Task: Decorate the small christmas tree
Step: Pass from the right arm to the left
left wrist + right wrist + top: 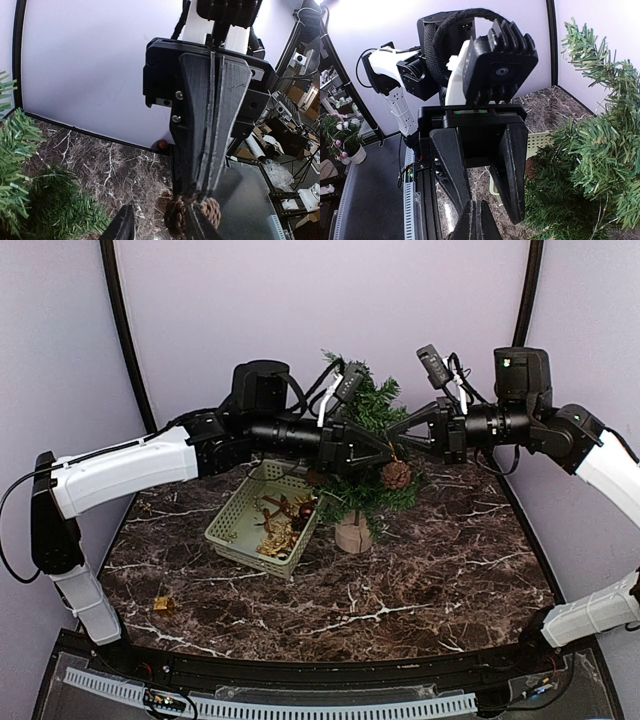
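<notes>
we see left claw [490, 207]: jaws partly apart, straddling the other claw's tip, gripping nothing we can make out | right claw [198, 192]: pinched shut on pine cone [396, 475] hanging below it | small christmas tree [372, 495]: just behind and beneath both tips

Pine cone [214, 211] half hidden behind right claw [200, 192], cut off btm.

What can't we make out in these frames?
- Left wrist view: what the shut right claw pinches above the pinecone; no hanger visible, bottom edge crops the pinecone.
- Top view: left arm and right arm cover the middle of the small christmas tree.
- Top view: ornaments in the basket and the gold item on the table are too small to identify.
</notes>
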